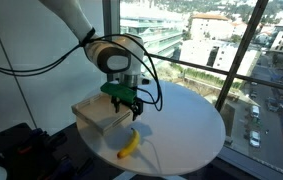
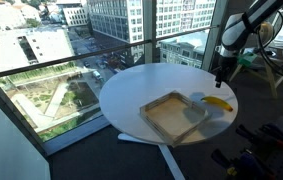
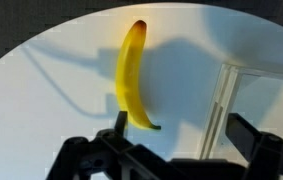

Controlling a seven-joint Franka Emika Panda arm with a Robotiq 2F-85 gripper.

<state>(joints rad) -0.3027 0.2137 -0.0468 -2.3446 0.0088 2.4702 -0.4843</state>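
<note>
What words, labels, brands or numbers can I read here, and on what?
None can be read. The banana shows no sticker, the wooden tray, round white table and gripper show no markings, and any signs on the buildings outside are too small to read.

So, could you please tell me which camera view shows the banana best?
The wrist view: the banana lies close and large on the white table, whole from tip to stem. Both exterior views show it only as a small yellow shape beside the wooden tray.
</note>
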